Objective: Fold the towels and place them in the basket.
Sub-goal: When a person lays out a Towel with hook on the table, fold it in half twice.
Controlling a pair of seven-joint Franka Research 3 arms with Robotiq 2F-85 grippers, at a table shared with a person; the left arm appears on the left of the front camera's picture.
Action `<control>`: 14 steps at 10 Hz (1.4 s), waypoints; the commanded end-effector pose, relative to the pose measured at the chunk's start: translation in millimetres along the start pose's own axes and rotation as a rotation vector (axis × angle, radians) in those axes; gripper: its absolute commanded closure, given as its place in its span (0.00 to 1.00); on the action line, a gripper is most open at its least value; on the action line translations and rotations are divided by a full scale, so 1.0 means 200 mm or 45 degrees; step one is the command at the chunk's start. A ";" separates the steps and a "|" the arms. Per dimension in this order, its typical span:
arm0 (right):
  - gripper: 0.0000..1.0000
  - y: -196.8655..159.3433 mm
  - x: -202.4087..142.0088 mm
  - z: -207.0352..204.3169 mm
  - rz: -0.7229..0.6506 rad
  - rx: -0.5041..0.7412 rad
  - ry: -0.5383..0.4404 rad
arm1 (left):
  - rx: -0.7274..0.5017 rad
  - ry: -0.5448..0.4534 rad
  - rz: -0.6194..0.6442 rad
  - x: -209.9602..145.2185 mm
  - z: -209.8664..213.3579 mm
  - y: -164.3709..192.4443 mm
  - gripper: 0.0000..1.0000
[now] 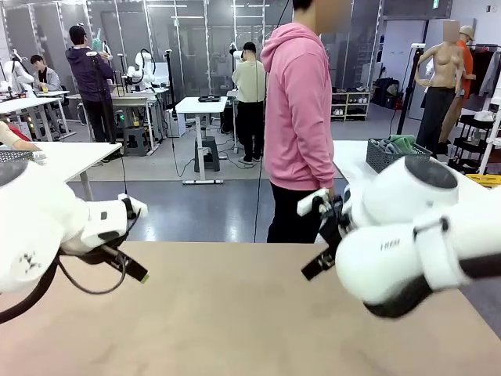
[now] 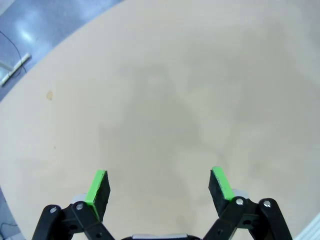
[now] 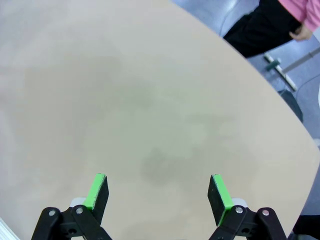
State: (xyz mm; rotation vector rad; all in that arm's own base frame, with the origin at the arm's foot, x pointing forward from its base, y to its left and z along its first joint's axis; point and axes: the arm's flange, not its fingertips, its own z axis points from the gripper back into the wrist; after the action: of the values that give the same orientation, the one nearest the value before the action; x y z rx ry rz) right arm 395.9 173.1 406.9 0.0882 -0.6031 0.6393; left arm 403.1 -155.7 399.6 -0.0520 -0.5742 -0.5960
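Observation:
The basket [image 1: 395,154], dark mesh, stands on a white side table [image 1: 352,157] behind the person at the right. Mint green and blue-grey towels [image 1: 401,142] lie bunched inside it. My left gripper [image 1: 137,270] hangs open over the left part of the bare tan table [image 1: 235,313]. In the left wrist view the left gripper [image 2: 160,182] holds nothing between its green pads [image 2: 97,186]. My right gripper [image 1: 313,262] hovers open over the right part of the table. In the right wrist view the right gripper [image 3: 157,185] is likewise spread over bare tabletop.
A person in a pink hoodie [image 1: 297,110] stands at the table's far edge, turned toward the side table. Their hand [image 3: 302,32] hangs beyond the rounded table edge [image 3: 260,75]. Other tables and people are farther back.

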 end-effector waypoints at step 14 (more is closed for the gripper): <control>0.00 -0.55 -0.23 2.03 -0.163 0.020 -0.068 | -0.045 -0.133 0.173 -0.05 2.24 0.10 0.00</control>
State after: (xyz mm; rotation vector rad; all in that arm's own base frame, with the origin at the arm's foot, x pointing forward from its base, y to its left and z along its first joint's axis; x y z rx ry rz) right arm 222.0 -42.9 730.6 0.1773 -0.6477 0.5077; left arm 184.3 -40.0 772.8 -0.1487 -0.6655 -0.4865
